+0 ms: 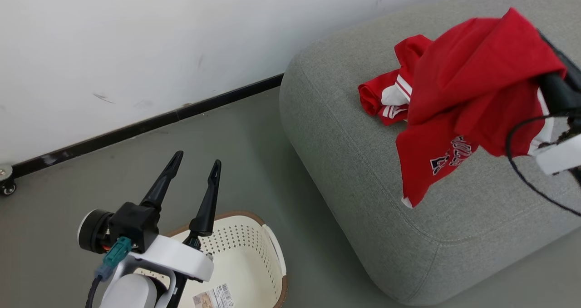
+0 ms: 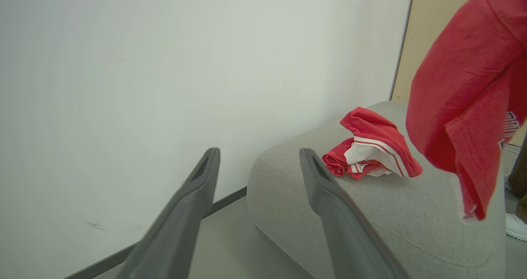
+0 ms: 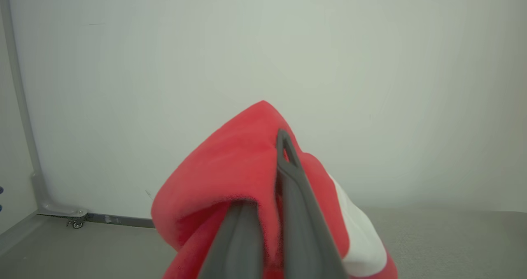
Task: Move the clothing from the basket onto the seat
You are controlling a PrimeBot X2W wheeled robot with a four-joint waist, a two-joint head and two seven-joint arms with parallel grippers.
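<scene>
The red garment with navy-white lettering (image 1: 472, 112) hangs in the air over the grey seat (image 1: 363, 176), draped over my right gripper (image 3: 271, 155), which is shut on it. Its lower hem (image 2: 469, 180) dangles above the cushion. The other red garment with white panels and stripes (image 1: 390, 94) lies crumpled on the seat near its back edge (image 2: 370, 147). My left gripper (image 1: 195, 162) stands open and holds nothing, above the cream-white basket (image 1: 268, 253) at the lower left. Inside the basket I see a paper label (image 1: 213, 296) and no clothing.
A white wall with a dark skirting strip (image 1: 145, 126) runs behind the grey floor (image 1: 254, 153). A small caster wheel (image 1: 7, 181) sits by the wall at far left. A black cable (image 1: 522, 171) loops off my right arm. A white shoe (image 2: 516, 225) shows beyond the seat.
</scene>
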